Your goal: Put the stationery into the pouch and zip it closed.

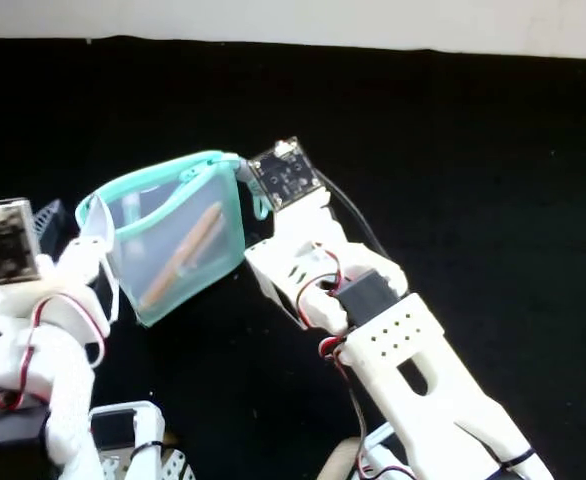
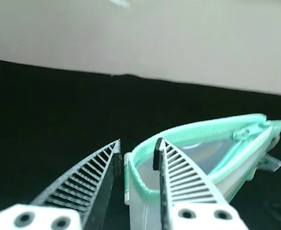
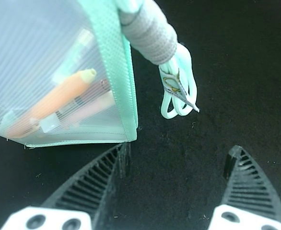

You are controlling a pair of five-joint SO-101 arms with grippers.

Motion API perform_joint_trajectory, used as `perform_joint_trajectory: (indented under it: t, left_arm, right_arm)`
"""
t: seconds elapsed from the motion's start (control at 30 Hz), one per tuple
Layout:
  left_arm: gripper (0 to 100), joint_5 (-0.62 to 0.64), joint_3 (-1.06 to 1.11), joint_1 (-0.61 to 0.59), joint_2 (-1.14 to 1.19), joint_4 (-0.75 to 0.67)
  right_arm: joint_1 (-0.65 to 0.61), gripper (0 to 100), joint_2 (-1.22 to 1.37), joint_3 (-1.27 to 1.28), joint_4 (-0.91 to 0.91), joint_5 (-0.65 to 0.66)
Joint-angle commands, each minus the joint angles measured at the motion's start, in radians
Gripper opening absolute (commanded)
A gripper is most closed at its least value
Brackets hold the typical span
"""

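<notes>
Mint-trimmed translucent zip pouch [image 1: 178, 240] stands on black table [image 1: 473, 150], orange pen [image 3: 54, 103] inside. Left gripper [image 2: 138, 143] is open at the pouch's end tab. Right gripper [image 3: 180, 149] is spread wide, empty, just beside the pouch's opposite end.

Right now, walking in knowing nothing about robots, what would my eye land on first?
A see-through plastic pouch with mint-green zip trim stands on the black table, with the left gripper open at one end. An orange pen shows through its wall. At its other end the right gripper gapes open near a looped mint-green pull cord.
</notes>
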Motion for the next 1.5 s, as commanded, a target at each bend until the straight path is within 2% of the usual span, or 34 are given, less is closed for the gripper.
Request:
perform_joint_trajectory:
  t: [0.0,0.2,0.3,0.87,1.47]
  left_arm:
    - [15,0.031,-0.097,-0.013,0.008,0.002]
    - [15,0.034,-0.050,-0.013,0.010,0.003]
    - [15,0.078,-0.031,-0.013,0.012,0.003]
    - [15,0.078,0.096,-0.013,0.010,0.006]
    - [15,0.064,0.131,-0.007,-0.001,0.195]
  right_arm:
    - [0.010,31.3,-0.024,-0.004,-0.018,-0.008]
    - [0.010,31.3,-0.024,-0.004,-0.018,-0.008]
    - [0.010,31.3,-0.024,-0.004,-0.018,-0.008]
    - [0.010,31.3,-0.024,-0.002,-0.018,-0.008]
    - [0.010,31.3,-0.024,-0.002,-0.018,-0.008]
